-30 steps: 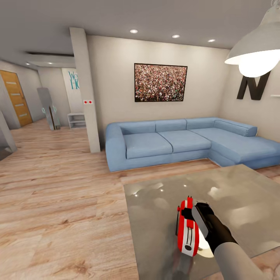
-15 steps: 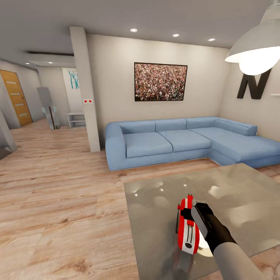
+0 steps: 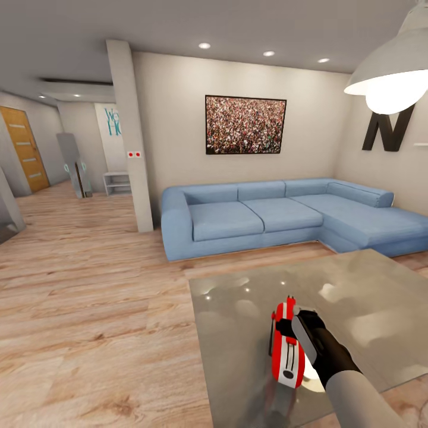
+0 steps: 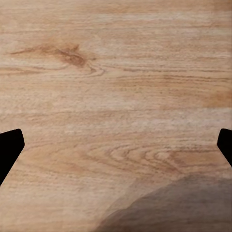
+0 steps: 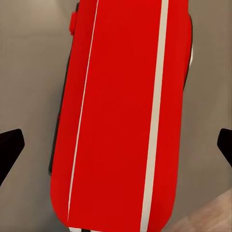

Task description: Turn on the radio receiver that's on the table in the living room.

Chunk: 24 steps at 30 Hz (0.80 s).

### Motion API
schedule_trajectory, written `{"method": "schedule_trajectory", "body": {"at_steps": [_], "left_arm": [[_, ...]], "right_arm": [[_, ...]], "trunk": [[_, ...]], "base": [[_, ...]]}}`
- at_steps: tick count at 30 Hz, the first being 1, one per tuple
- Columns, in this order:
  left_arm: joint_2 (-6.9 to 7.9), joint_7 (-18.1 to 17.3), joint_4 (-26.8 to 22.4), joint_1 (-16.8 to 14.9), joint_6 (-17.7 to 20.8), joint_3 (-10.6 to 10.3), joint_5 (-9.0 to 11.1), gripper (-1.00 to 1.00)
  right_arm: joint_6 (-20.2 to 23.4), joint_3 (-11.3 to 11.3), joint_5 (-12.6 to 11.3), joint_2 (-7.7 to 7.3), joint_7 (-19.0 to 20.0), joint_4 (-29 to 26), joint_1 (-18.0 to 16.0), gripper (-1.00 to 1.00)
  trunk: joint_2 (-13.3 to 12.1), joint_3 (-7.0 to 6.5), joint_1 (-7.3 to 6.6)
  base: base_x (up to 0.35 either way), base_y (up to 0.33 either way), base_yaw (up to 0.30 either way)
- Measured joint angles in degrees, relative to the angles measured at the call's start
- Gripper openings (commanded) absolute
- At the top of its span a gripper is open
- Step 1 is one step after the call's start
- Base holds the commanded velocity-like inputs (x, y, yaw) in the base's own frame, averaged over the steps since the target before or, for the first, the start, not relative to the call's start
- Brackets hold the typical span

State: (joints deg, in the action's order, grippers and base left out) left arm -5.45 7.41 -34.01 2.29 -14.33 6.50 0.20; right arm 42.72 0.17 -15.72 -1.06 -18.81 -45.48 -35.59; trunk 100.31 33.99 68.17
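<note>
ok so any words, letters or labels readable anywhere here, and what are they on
"N": big black letter on the right-hand wall, its top hidden by the pendant lamp.
"W" over "H": teal lettering on the far white wall panel, cut off by the pillar; the rest cannot be read.
The radio receiver: no readable text in the head or right wrist view.

1. A low table (image 3: 356, 297) with a glossy grey, mirror-like top stands on a light wood plank floor (image 3: 89, 309), reflecting ceiling lights and a pendant lamp.
2. A red radio receiver (image 3: 286, 348) with white stripes stands on edge on the table top, near its front edge.
3. A blue corner sofa (image 3: 279, 214) rests on the floor beyond the table.
</note>
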Motion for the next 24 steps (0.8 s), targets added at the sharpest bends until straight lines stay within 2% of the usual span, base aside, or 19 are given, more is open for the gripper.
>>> {"method": "schedule_trajectory", "body": {"at_steps": [10,21,22,24], "left_arm": [[0.00,0.14,0.00,0.00,0.00,0.00,-0.01,1.00],[0.00,-0.11,0.00,0.00,0.00,0.00,0.00,1.00],[0.00,-0.11,0.00,0.00,0.00,0.00,-0.01,1.00],[0.00,-0.11,0.00,0.00,0.00,0.00,-0.01,1.00]], "right_arm": [[0.00,0.00,0.06,0.00,0.00,0.04,0.00,1.00],[-0.04,-0.04,0.07,0.00,0.00,0.04,0.00,1.00],[-0.05,-0.03,0.07,0.00,0.00,0.04,0.00,-1.00],[-0.07,-0.05,0.07,0.00,0.00,0.04,0.00,-1.00]], "trunk": [[4.01,1.80,2.20],[4.02,1.80,2.20],[4.02,1.80,2.20],[4.02,1.80,2.20]], "base": [[0.000,0.000,0.000],[0.000,0.000,0.000],[0.000,0.000,0.000],[0.000,0.000,0.000]]}}
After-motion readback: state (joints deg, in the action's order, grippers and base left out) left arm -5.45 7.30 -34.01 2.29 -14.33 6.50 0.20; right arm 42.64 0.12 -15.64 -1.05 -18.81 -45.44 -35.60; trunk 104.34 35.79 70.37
